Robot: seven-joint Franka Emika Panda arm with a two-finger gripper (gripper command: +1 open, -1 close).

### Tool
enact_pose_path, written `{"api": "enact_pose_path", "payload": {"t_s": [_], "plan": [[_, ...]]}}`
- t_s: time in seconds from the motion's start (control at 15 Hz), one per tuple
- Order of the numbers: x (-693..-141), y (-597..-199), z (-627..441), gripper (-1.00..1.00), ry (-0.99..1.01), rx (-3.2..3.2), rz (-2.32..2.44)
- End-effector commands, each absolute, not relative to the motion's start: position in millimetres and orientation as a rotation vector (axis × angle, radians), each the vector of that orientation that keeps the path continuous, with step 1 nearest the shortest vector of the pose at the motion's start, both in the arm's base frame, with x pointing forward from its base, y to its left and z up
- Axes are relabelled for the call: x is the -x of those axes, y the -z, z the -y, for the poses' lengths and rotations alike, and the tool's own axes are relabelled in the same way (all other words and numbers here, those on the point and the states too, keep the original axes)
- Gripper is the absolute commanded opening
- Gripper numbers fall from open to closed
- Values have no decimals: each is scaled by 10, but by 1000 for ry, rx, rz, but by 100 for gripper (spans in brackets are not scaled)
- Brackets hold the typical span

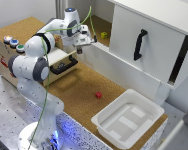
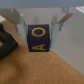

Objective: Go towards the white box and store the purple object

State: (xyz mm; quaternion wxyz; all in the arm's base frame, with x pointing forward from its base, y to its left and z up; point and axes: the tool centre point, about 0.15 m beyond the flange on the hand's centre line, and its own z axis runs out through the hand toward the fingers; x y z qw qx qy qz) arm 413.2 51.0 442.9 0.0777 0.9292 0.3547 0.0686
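Note:
In the wrist view a purple cube (image 2: pixel 40 39) with yellow letters sits between my two fingers, and my gripper (image 2: pixel 40 27) is shut on it above the cork floor. In the exterior view my gripper (image 1: pixel 80 48) hangs above the cork surface, between the wooden drawer unit and the white cabinet. I can just make out the cube there. The white box (image 1: pixel 108 129), a wide shallow tub, rests empty at the cork surface's front corner on the exterior view's right, well away from my gripper.
A small red cube (image 1: pixel 98 94) lies on the cork between my gripper and the tub. The wooden drawer unit (image 1: pixel 61 56) with a black handle (image 1: pixel 64 65) is beside my gripper. The white cabinet door (image 1: pixel 144 50) stands open, with a yellow-green object (image 1: pixel 104 35) inside.

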Motion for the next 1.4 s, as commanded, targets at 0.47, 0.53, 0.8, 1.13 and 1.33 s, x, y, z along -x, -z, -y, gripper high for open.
{"api": "enact_pose_path", "payload": {"t_s": [0.47,0.53,0.8,1.13,1.33], "plan": [[-3800,-3995,1469,-100,-184,-2909,-292],[-3807,-3958,1618,-100,-177,-2913,-256],[-3908,-3724,2447,-100,-163,-2926,-177],[-3900,-3330,3481,-100,-104,-2915,-126],[-3856,-3146,3900,-100,-103,-2925,-108]]}}
